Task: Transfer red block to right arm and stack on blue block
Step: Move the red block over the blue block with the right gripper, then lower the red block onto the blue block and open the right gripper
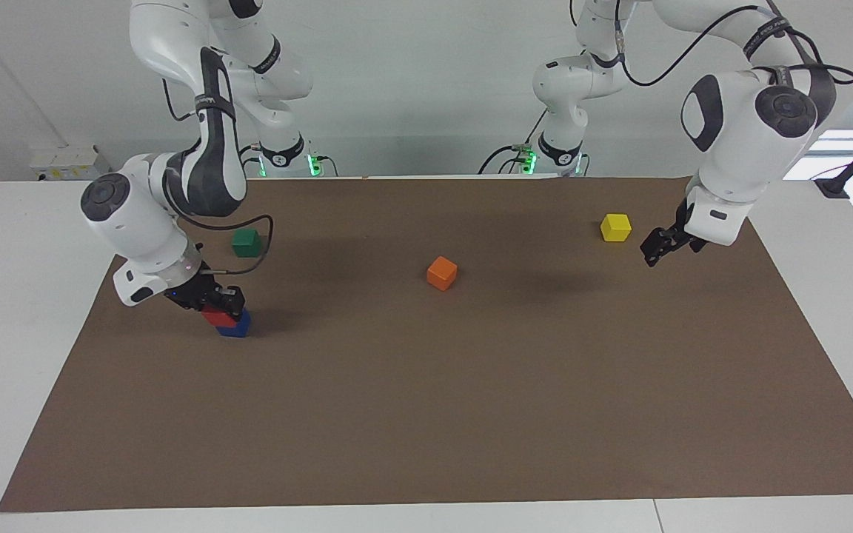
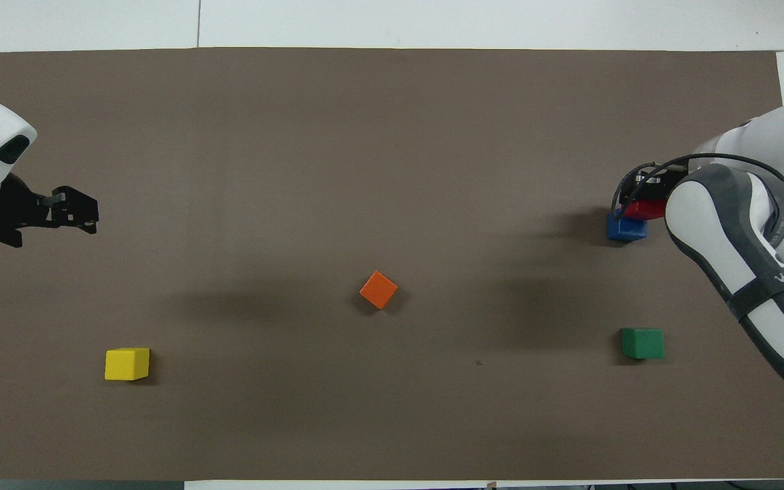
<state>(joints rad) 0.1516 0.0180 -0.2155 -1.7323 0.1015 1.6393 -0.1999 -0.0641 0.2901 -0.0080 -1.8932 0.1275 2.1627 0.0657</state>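
We log the right jaws (image 1: 221,309) low at the right arm's end of the table (image 1: 426,414), clamped on the red block (image 1: 219,318). Directly beneath those jaws the red block sits against the top of the blue block (image 1: 237,326); from the facing view it looks slightly offset toward the robots, and we cannot tell whether it rests fully on it. In the overhead view the right arm hides most of the pair, with a strip of red (image 2: 644,208) showing above a corner of blue (image 2: 623,228).

The left jaws (image 1: 660,248) hang in the air over the left arm's end of the table, spread open, holding nothing. The yellow block (image 1: 615,227) lies well away from them on the table. We note 2 more cubes apart from both jaws: an orange block (image 1: 442,273) mid-table, and a green block (image 1: 246,242) near the right arm's elbow.
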